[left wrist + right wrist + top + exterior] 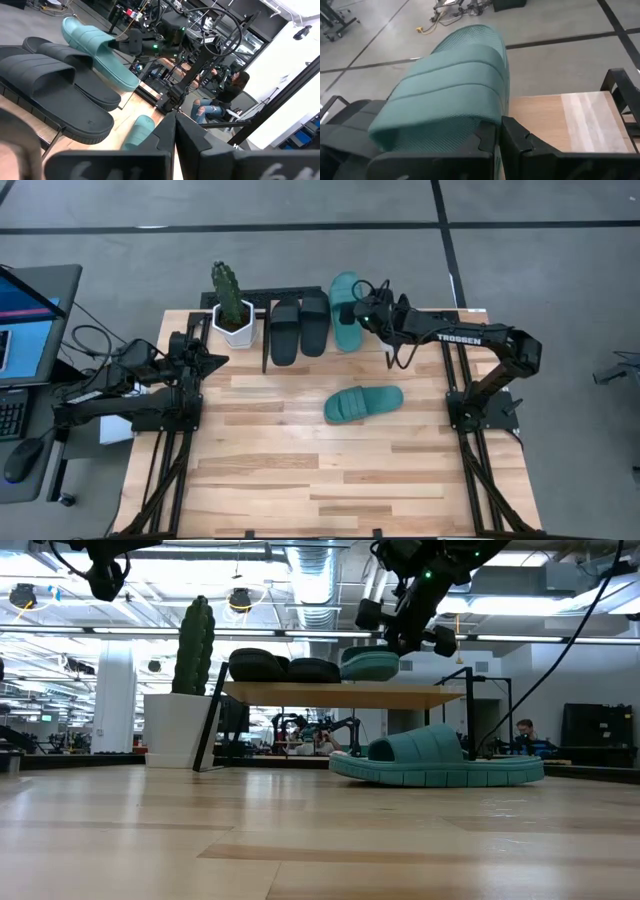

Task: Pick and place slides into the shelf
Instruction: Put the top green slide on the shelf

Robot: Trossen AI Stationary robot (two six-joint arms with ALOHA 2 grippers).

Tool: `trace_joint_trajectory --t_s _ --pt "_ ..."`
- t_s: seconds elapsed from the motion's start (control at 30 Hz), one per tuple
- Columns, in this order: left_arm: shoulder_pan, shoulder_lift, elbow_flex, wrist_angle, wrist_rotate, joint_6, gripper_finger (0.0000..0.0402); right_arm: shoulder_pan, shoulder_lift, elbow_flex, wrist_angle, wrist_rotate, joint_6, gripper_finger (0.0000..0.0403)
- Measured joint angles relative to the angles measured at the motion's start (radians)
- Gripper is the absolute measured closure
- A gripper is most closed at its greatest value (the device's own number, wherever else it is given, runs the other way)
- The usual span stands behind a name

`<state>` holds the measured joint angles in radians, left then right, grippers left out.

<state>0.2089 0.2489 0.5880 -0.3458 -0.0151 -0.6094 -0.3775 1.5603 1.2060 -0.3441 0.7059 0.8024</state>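
Two black slides (299, 327) lie side by side on the shelf (340, 693) at the table's far edge. Right of them on the shelf is a teal slide (346, 315), its far end past the shelf's far edge; my right gripper (366, 308) is shut on it. A second teal slide (363, 402) lies sole down on the tabletop, right of centre. My left gripper (218, 361) hovers shut and holding nothing at the table's left, pointing level toward the right. My right gripper pinches the near edge of the teal slide's broad strap (487, 119) between its two fingers. The fingers slant down from the table's right and near side. In the low view the slide's sole (370, 674) lies level on the shelf's top panel, beside the black slides.
A cactus in a white pot (232, 315) stands at the shelf's left end. Open plank tabletop (300, 470) stretches toward the near edge. A laptop and mouse (25, 330) sit on a side desk to the left. A seated person (227, 95) shows beyond the table.
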Motion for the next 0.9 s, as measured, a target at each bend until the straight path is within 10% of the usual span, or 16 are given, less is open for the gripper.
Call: trace_joint_trajectory --t_s 0.9 --pt "0.0 0.0 0.0 0.0 0.0 -0.02 0.0401 0.064 0.003 0.001 -0.067 0.051 0.085 0.0403"
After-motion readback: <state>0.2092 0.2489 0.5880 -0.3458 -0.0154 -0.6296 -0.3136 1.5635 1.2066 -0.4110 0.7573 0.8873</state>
